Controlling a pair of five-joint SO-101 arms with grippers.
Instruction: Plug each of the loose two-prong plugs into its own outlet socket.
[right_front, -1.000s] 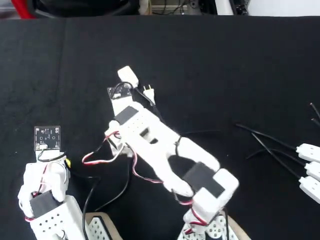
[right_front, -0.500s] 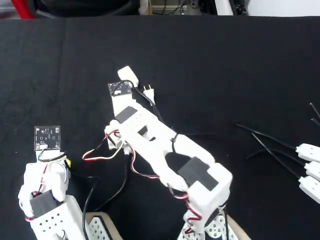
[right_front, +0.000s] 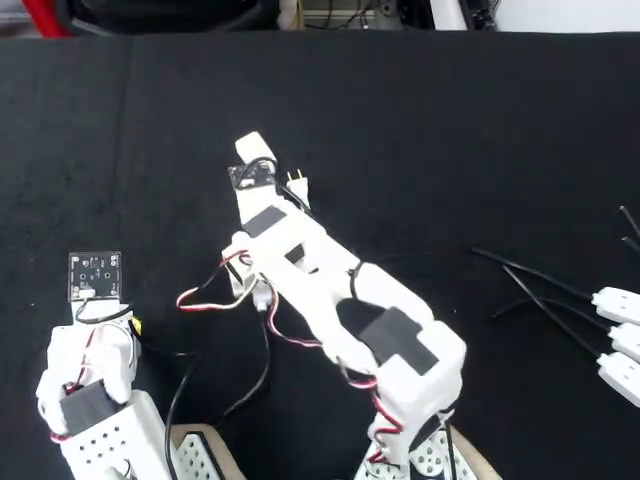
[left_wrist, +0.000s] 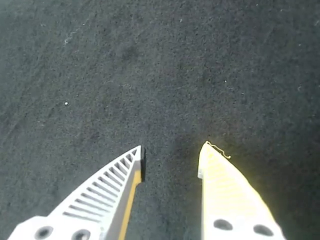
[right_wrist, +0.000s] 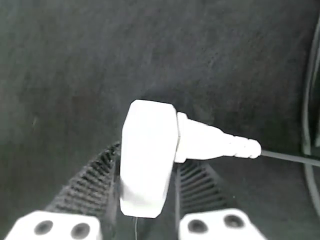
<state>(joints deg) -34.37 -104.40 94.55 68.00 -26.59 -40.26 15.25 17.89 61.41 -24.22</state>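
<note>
White and blocky, a plug (right_wrist: 149, 135) with a ribbed sleeve and black cord sits clamped between the closed fingers of the right gripper (right_wrist: 147, 165). We see it well to the left of the row of white outlet sockets (right_front: 618, 305) on the black cloth table (right_front: 450, 130). A small white two-prong plug (right_front: 297, 184) lies just beside that gripper, on its sockets' side. Farthest from the sockets, we find the left gripper (left_wrist: 172, 155), its fingers spread apart above the cloth.

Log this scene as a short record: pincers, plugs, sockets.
left pincer: open, over bare table
right pincer: shut on white plug, cable trailing off
second plug: loose on table beside right pincer, prongs showing
outlet sockets: three white blocks at table's right edge, apart from both plugs
plugged in: none yet
</note>
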